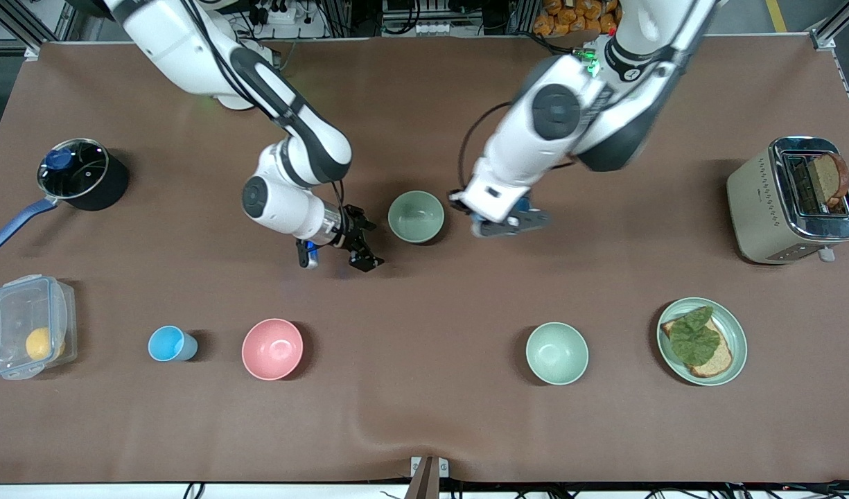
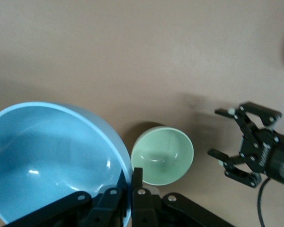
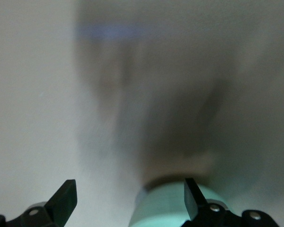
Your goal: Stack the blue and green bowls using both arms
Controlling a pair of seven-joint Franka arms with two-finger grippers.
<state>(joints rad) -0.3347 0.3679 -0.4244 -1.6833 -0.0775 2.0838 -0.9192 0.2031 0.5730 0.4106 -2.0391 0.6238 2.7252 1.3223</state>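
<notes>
The left gripper (image 2: 128, 189) has its jaws clamped on the rim of the blue bowl (image 2: 52, 161), carried in the air just beside the green bowl (image 1: 416, 216), which sits mid-counter toward the robots' edge. The stack turns on that gap: the blue bowl must come over the green one. The right gripper (image 1: 355, 244) hangs beside the green bowl, jaws wide and empty.

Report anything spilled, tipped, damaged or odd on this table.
Nothing stands out. Every dish sits upright. The left gripper pinches the blue bowl by its rim, in the air beside the green bowl. The right gripper hangs open nearby.
</notes>
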